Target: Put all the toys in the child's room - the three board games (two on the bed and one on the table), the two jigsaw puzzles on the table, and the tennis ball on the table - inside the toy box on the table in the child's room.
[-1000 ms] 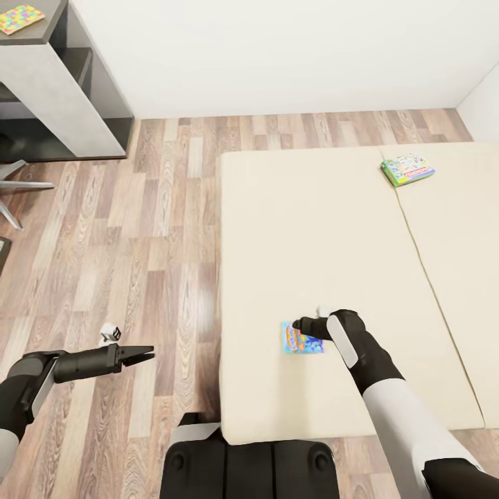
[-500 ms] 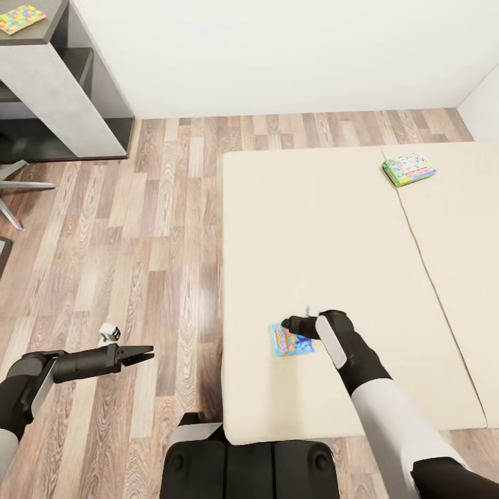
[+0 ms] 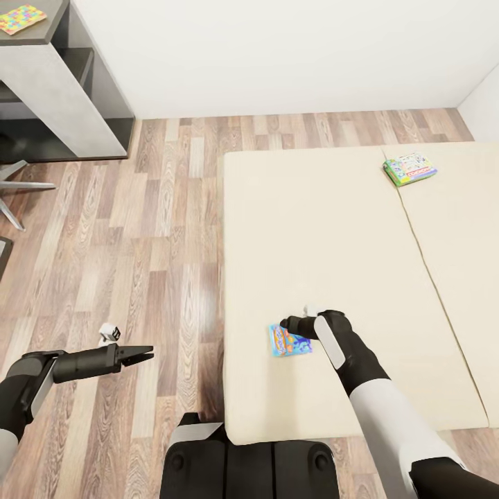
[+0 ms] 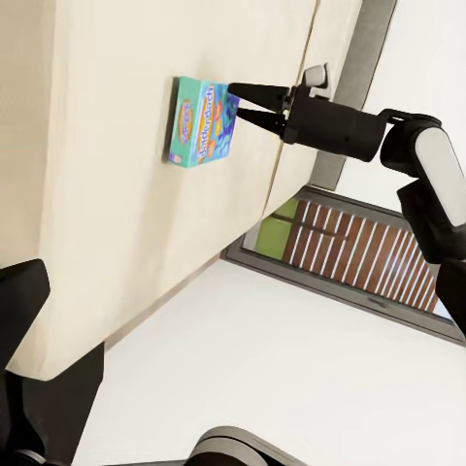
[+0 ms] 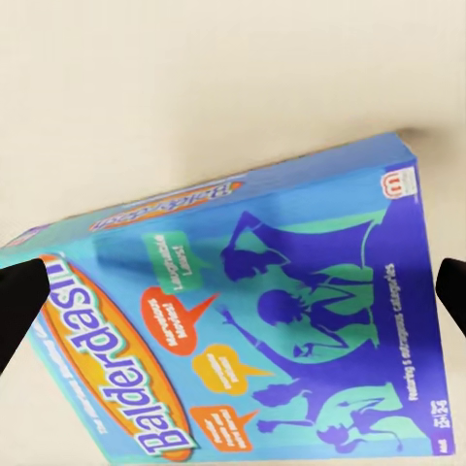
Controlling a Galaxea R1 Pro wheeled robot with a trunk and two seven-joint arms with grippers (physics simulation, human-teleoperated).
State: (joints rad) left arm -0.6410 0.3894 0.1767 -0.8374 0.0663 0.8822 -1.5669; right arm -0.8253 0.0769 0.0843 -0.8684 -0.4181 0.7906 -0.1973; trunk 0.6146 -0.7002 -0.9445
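A blue board game [image 3: 290, 341] with white lettering lies flat on the beige bed [image 3: 312, 235], near its front left corner. My right gripper [image 3: 284, 324] is open at the box's far edge. In the right wrist view its fingertips [image 5: 17, 306] stand wide apart on either side of the blue board game [image 5: 243, 330]. The left wrist view shows that right gripper [image 4: 233, 101] touching the box [image 4: 202, 121]. A white-green board game [image 3: 409, 168] rests far back on the bed. One jigsaw puzzle [image 3: 21, 19] lies on the table's dark side unit [image 3: 62, 83]. My left gripper [image 3: 147, 353] hovers open over the floor.
Wooden floor [image 3: 159, 229] runs between the bed and the side unit. Chair legs [image 3: 21, 187] stick in at the left edge. A white wall [image 3: 277, 55] closes the far side. My own base [image 3: 249, 464] sits against the bed's front edge.
My right gripper and the blue board game have both slid a little toward the bed's left edge, mostly in the first half second. The left arm is unmoved.
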